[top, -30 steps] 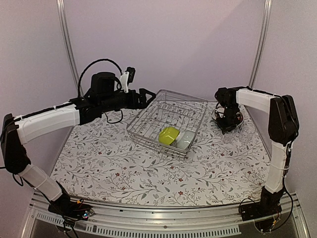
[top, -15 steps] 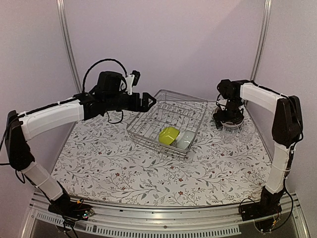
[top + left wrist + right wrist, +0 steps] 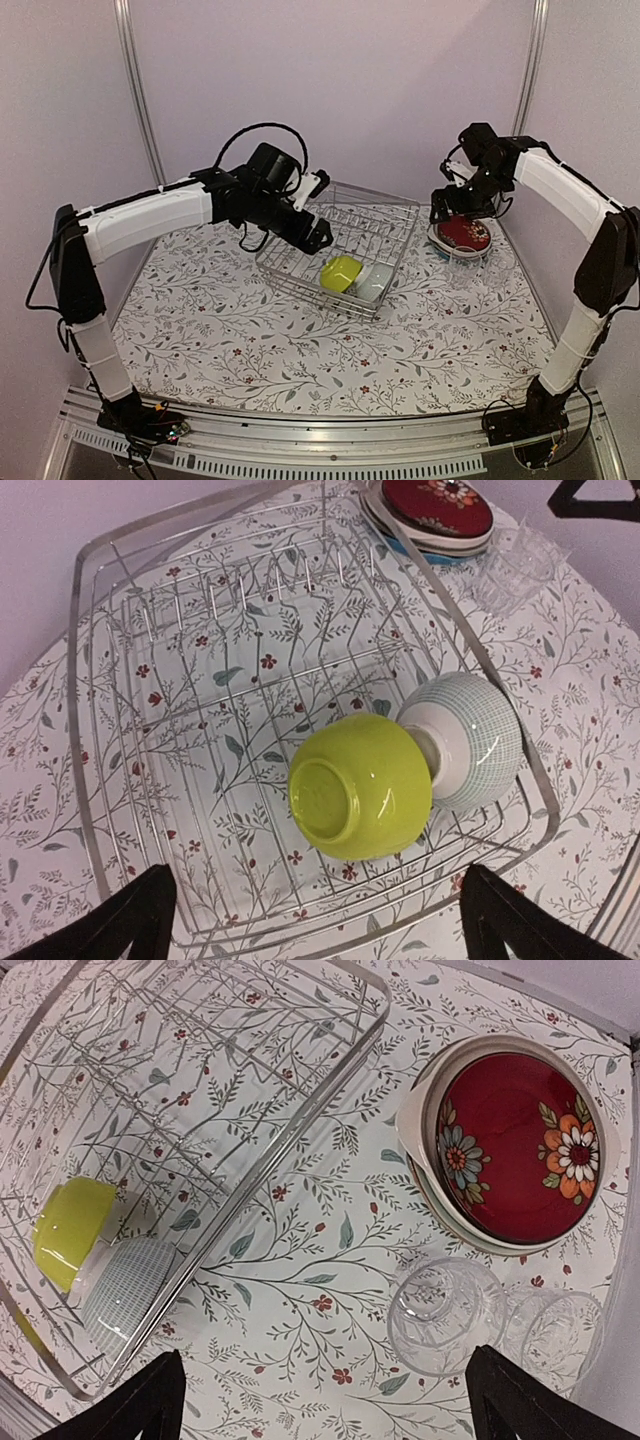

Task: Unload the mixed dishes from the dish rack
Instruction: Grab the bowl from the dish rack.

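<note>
Rack (image 3: 365,222): we find no plates left in it. Right gripper (image 3: 447,206) has just released the red plate (image 3: 510,1145) onto the stack (image 3: 412,1125) beside the rack & lifted off, jaws wide, empty. Left gripper (image 3: 318,237), also open, has swung in over the green bowl (image 3: 360,785) & pale bowl (image 3: 470,740), touching, on their sides at the rack's near-right end: next up, we reckon. 2 glasses (image 3: 445,1315) stand by the stack.

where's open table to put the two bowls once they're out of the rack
Widest bare patch: near half of the table, between the dish rack and the arm bases. Also free: the strip left of the rack. Crowded: right of the rack, where the plate stack and two clear glasses sit.
</note>
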Robot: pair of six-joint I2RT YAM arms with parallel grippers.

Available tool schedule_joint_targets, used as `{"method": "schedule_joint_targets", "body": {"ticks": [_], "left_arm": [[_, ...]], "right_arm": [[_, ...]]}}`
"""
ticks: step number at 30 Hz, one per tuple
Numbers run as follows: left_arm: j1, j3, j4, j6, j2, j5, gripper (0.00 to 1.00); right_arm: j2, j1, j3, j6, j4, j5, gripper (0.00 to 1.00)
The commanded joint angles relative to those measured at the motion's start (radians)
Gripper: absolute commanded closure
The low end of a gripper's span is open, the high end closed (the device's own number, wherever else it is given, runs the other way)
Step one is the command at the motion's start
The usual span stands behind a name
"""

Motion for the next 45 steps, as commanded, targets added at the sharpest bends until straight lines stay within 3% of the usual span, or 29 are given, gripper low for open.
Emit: {"method": "schedule_joint_targets", "body": {"ticks": [1,16,34,45], "left_arm": [[-0.04,0.1,-0.146,0.071,0.085,0.021,0.0],[-0.134,0.363,-0.292,0.094,0.365,-0.076,0.05],[-0.14,0.438,-0.347,0.081,0.496,-0.135,0.06],[-0.136,0.463,-0.354,0.077,0.53,-0.192,0.16]], "right_arm": [[-0.074,-0.006,-0.02,0.029,0.045,-0.116,0.01],[-0.148,-0.008,-0.092,0.041,0.092,-0.121,0.01],[-0.148,-0.02,-0.116,0.044,0.112,-0.131,0.01],[-0.141,-0.023,-0.117,0.046,0.116,-0.137,0.01]]}}
